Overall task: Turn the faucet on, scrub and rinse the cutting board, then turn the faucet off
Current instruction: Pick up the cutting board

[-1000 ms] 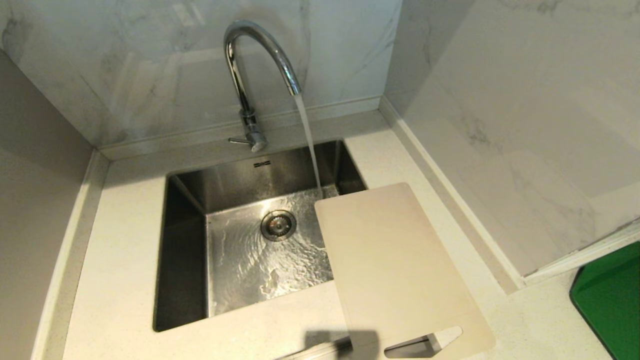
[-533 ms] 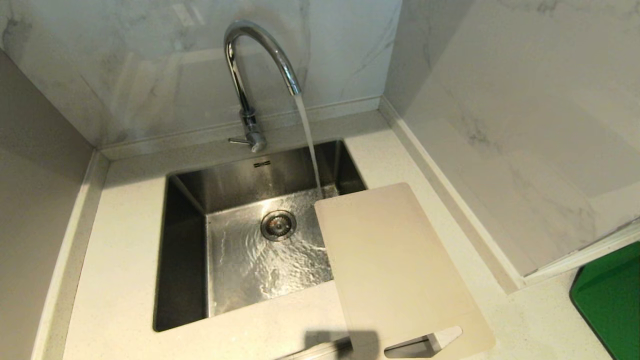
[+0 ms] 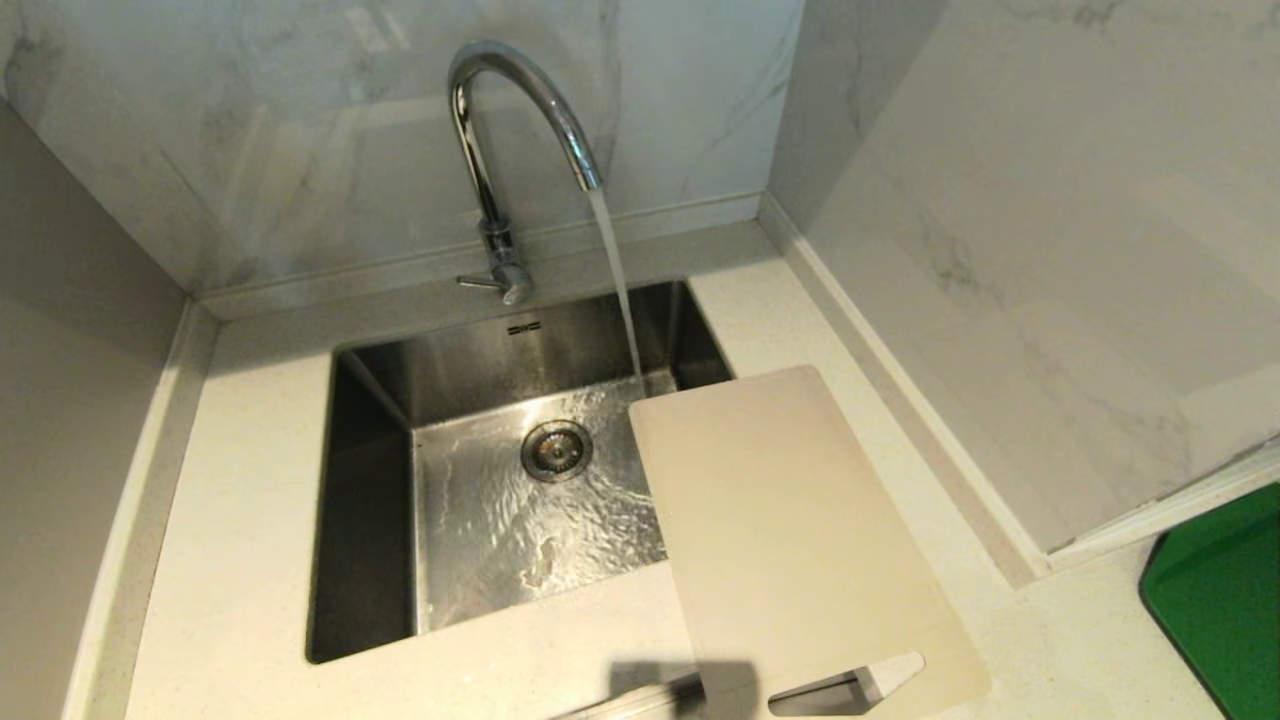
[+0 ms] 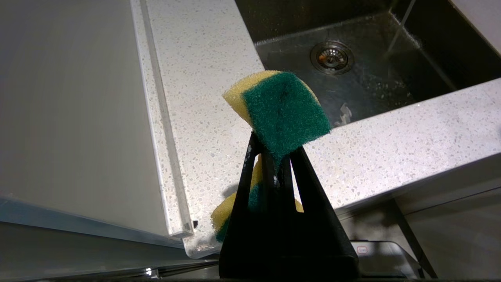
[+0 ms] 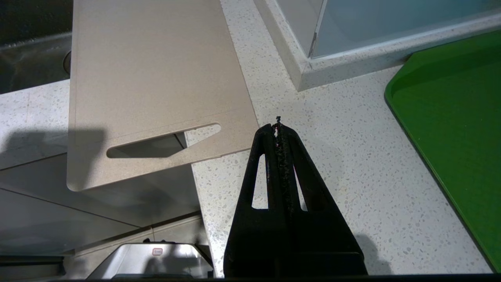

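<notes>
Left gripper: black, wedge-shaped, clamped on one sponge; poised off the counter's front edge, left of the basin; out of the head view.
Sponge: soft yellow foam with a coarse dark green scouring face; squeezed and folded between the fingers, lower part hidden behind them.
Countertop: pale speckled stone, smooth, wrapping the basin on all sides; left end and front edge cut off.
Faucet: one, polished chrome, tall arched gooseneck at the counter's back edge behind the basin; small side lever at the base; one steady stream of water falling into the basin's back right corner.
Sink: one square brushed-steel basin, floor rippling with water; one round drain near the middle.
Cutting board: one, thin cream-white plastic, rounded corners, oblong slot near the front end; lying slanted over the basin's right rim and the counter, slotted end jutting past the counter's front edge, far corner hiding the foot of the stream.
Right gripper: black, fingers pressed together on nothing; poised over the counter's front right part, just beside the board's slotted end.
Green mat: one, smooth, raised rim, at the counter's right end; largely cut off.
</notes>
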Available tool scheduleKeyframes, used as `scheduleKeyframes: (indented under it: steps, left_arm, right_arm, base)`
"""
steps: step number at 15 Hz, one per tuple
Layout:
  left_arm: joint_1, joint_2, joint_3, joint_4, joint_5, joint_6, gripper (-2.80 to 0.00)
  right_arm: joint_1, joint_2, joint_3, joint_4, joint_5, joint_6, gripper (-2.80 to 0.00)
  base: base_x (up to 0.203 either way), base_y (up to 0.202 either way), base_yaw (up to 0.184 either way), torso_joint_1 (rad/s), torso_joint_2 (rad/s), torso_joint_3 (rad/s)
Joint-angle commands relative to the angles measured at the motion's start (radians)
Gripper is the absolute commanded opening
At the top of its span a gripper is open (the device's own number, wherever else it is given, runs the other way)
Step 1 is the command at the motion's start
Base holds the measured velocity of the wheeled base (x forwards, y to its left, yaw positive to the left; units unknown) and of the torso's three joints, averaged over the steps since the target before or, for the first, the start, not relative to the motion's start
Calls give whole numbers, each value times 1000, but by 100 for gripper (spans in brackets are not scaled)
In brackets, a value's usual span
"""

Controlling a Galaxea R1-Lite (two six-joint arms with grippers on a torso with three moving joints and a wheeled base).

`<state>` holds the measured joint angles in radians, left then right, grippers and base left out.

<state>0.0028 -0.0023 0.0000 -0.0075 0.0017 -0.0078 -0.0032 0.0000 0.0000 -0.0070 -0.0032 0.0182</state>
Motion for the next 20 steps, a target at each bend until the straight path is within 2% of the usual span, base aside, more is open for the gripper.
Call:
scheduleKeyframes:
  steps: [1,20]
  left_arm:
    - [0,1,2,0,0,-2,-280]
    - [0,1,2,0,0,-3,-280]
  right_arm:
    - [0,1,1,-1,0,0,-280]
    - [0,0,0,-1,2,-2,-280]
  base:
    - [0,0,0,0,0,0]
    - [0,0,0,0,0,0]
